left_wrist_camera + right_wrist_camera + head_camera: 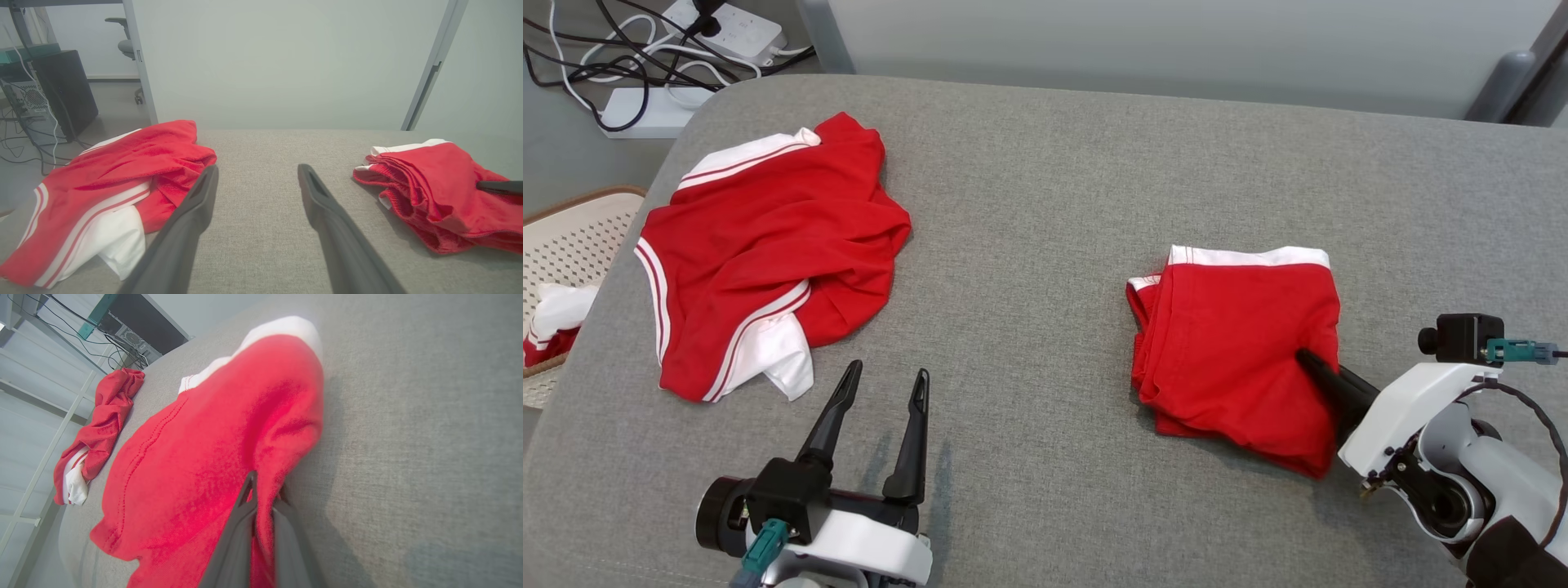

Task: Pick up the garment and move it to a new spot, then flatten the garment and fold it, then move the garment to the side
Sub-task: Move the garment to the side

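A folded red garment (1233, 343) (433, 188) (204, 449) with a white waistband lies on the right half of the grey padded table (1045, 188). My right gripper (1307, 357) (265, 490) is shut on the garment's near right edge, with a fold of red cloth pinched between the two dark fingers. One of its fingers (498, 187) lies across the cloth in the left wrist view. My left gripper (888, 371) (258, 169) stands open over bare table at the lower left, holding nothing.
A second, crumpled red-and-white garment (768, 245) (122, 171) (98, 428) lies at the table's left, just beyond the left fingertips. A pale perforated basket (572, 237) holding cloth stands off the left edge. Power strips and cables (686, 49) lie on the floor behind.
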Available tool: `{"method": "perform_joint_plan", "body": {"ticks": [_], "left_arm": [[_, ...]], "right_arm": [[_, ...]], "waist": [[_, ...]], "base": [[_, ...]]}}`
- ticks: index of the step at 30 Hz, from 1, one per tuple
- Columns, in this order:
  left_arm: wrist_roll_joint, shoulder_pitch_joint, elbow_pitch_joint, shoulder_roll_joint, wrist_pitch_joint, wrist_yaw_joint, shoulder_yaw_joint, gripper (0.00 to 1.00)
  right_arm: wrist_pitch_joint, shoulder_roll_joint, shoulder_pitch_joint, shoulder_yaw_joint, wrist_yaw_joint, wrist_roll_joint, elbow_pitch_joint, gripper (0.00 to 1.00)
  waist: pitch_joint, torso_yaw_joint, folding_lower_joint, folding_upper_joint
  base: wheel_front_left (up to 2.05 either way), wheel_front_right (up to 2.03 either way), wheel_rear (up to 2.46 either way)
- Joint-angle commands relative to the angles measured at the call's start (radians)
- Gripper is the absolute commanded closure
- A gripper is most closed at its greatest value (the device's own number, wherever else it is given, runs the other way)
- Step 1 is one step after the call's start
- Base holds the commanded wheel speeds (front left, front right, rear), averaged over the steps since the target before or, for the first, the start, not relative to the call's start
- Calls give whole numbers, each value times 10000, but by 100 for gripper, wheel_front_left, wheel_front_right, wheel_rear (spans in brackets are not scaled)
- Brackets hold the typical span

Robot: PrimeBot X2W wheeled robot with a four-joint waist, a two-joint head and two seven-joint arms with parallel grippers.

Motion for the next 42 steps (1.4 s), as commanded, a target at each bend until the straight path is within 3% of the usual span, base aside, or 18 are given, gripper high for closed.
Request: {"method": "perform_joint_plan", "body": {"ticks": [1,15,42], "left_arm": [[-48,-410,-299,35,-59,2,299,0],[-13,-645,-289,35,-59,-38,50,0],[422,-1193,-252,35,-59,-380,143,0]], "right_arm": [[-189,-252,-140,113,44,7,-235,100],[-1042,-599,-372,720,44,331,-408,100],[-2110,-580,-657,1517,44,939,-595,100]], "waist": [[5,-22,0,0],[55,-467,0,0],[461,-3198,0,0]], "base": [[0,0,0],[0,0,0],[0,0,0]]}}
